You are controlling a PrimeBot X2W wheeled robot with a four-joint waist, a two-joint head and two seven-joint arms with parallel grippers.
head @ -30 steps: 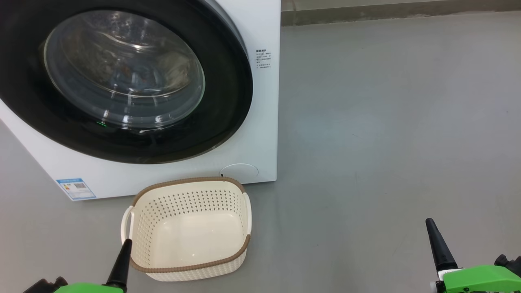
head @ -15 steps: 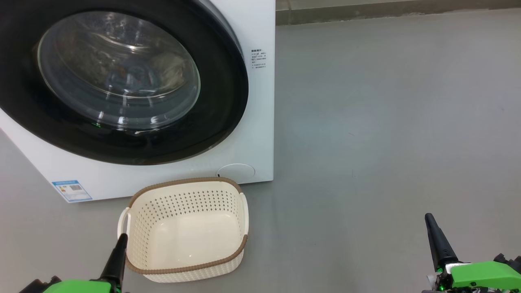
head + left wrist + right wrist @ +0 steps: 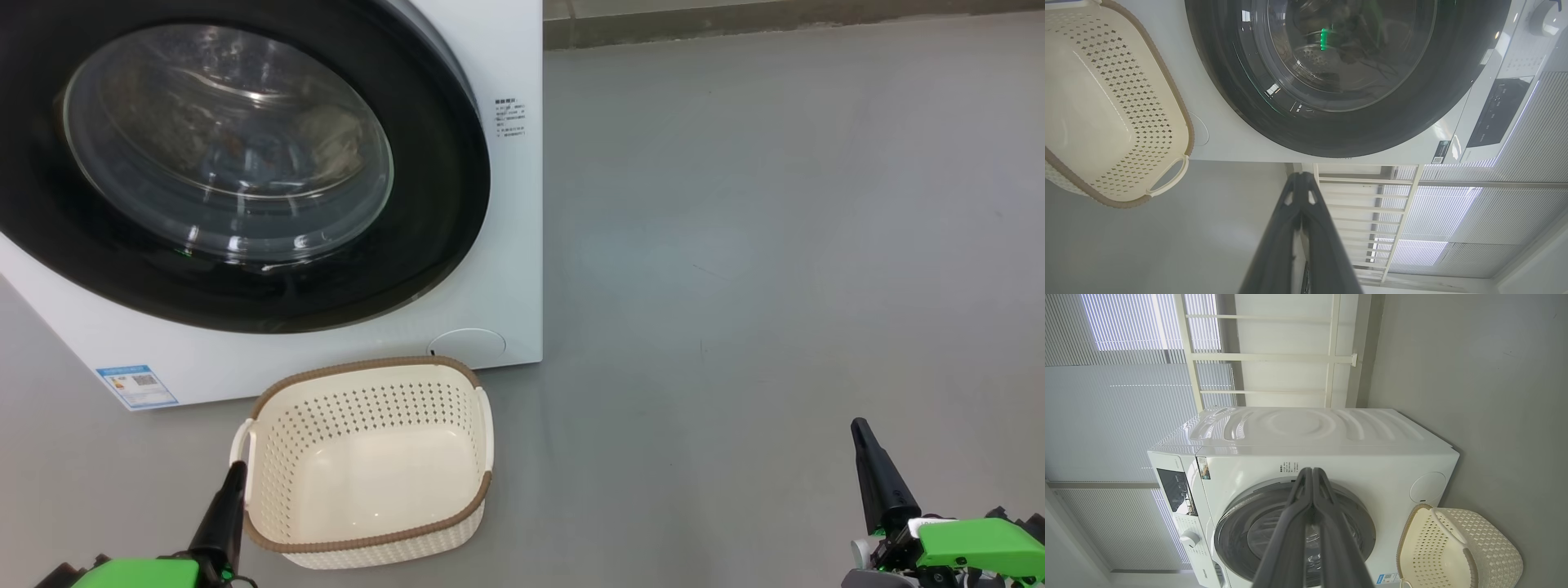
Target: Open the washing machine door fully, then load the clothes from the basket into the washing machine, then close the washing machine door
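Cream perforated basket (image 3: pixel 367 457) with brown rim, white washing machine (image 3: pixel 506 245), glossy black door (image 3: pixel 424 212), grey floor (image 3: pixel 775 245)

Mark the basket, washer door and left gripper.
basket (image 3: pixel 367 404), head view, far perforated wall
washing machine door (image 3: pixel 224 147), head view, glass window
left gripper (image 3: pixel 235 475), head view, shut fingertips

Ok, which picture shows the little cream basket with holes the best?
The head view: the small cream perforated plastic basket, brown-rimmed, shows nearly whole, nothing inside. The left wrist view crops the basket at the edge; the right wrist view shows the basket from the side, cut off at the bottom.
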